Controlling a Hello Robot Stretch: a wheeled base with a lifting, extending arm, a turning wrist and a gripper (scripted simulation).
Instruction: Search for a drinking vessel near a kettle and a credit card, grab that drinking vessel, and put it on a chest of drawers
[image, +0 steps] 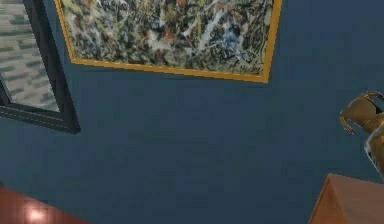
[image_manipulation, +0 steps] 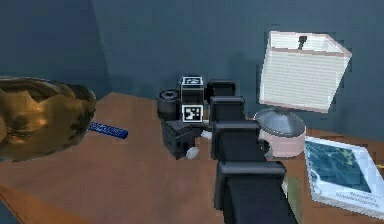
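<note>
The tool (image_manipulation: 180, 138) hangs low over a wooden surface (image_manipulation: 120, 185) at the end of the dark arm (image_manipulation: 245, 165), with its two white marker squares (image_manipulation: 192, 96) just above it. Things stand on the surface right at and behind its far end, so I cannot tell whether it holds anything. A small dark cup-like shape (image_manipulation: 168, 99) sits close against the tool's upper left, beside the markers. Whether this is the drinking vessel, and whether it touches the tool, I cannot tell. Left of the tool a thin blue strip (image_manipulation: 110, 130) lies flat on the surface, and farther left stands a large golden figure (image_manipulation: 35, 115). Right of the tool, beyond the arm, stands a lamp (image_manipulation: 303, 70) with a white shade, and farther right lies a book (image_manipulation: 345, 170) with a blue-green cover. In the forward view, a gold-framed abstract painting (image: 170, 35) and a dark-framed window (image: 30, 65) hang on a blue wall (image: 190, 140).
</note>
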